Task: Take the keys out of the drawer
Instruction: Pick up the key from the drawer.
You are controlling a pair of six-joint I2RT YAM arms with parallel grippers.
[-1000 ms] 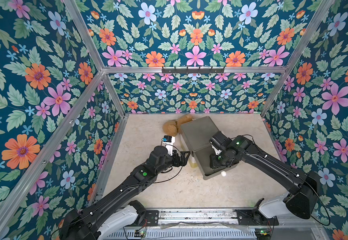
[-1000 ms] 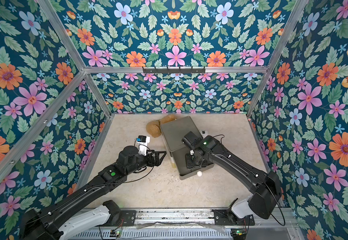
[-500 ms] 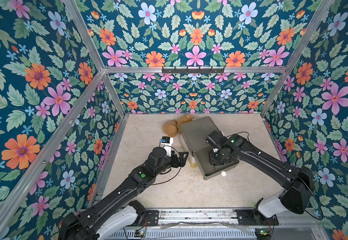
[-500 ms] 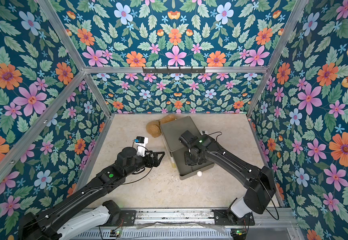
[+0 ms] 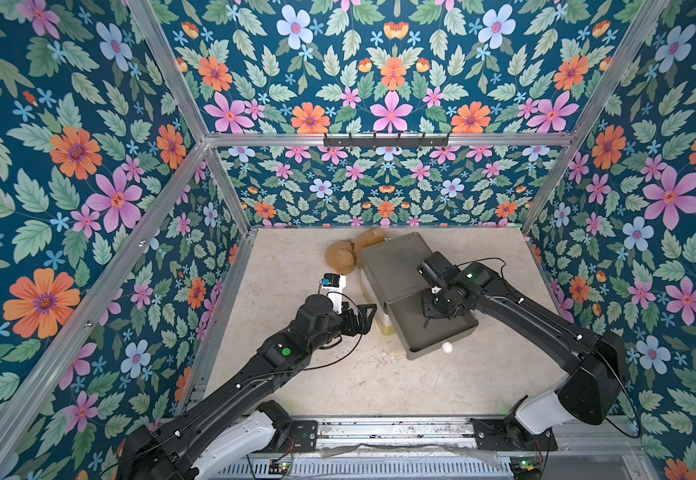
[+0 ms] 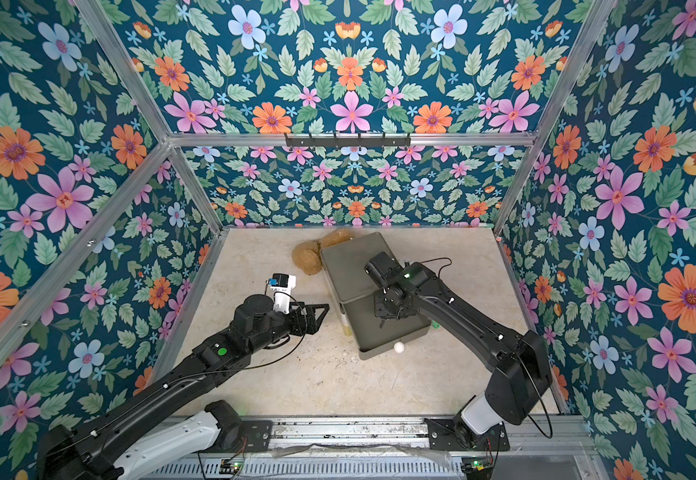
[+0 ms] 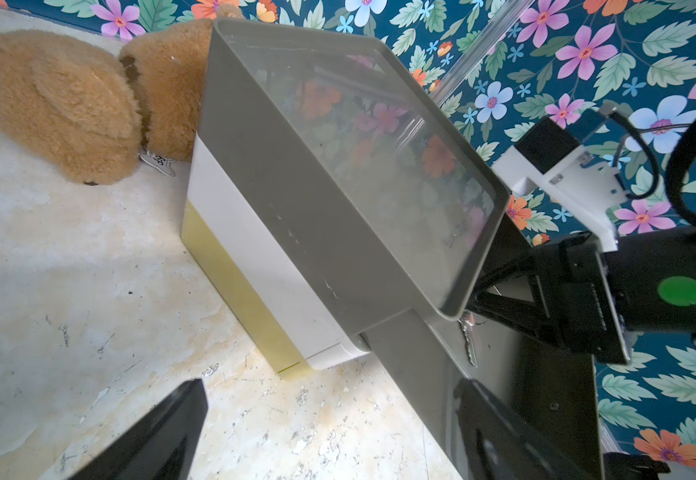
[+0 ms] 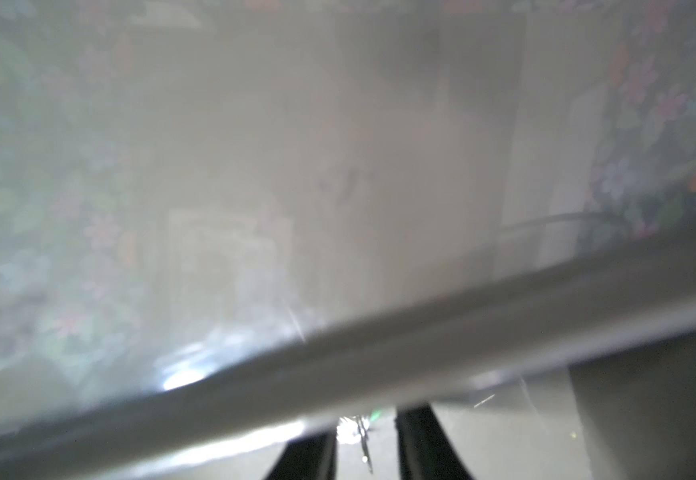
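The grey drawer [image 5: 458, 332] [image 6: 410, 332] is pulled out of the top of a grey, white and yellow cabinet [image 5: 396, 266]. My right gripper [image 5: 431, 318] [image 6: 383, 318] reaches down into it, close to the cabinet front. In the right wrist view, metal keys [image 8: 356, 432] glint between its two black fingers [image 8: 421, 449], which stand a little apart; their tips are hidden by the blurred cabinet rim. One key [image 7: 468, 345] shows under the right fingers in the left wrist view. My left gripper [image 5: 369, 316] [image 7: 329, 436] is open and empty, beside the cabinet's left side.
A brown plush bear [image 5: 340, 257] [image 7: 59, 108] lies at the cabinet's back left corner. A white knob [image 5: 446, 347] sits on the drawer front. A small green speck [image 6: 435, 323] shows by the drawer's right edge. Patterned walls enclose the beige floor [image 5: 338, 374].
My right wrist has shifted a little toward the cabinet while the gripper stays inside the drawer. The left arm has barely moved.
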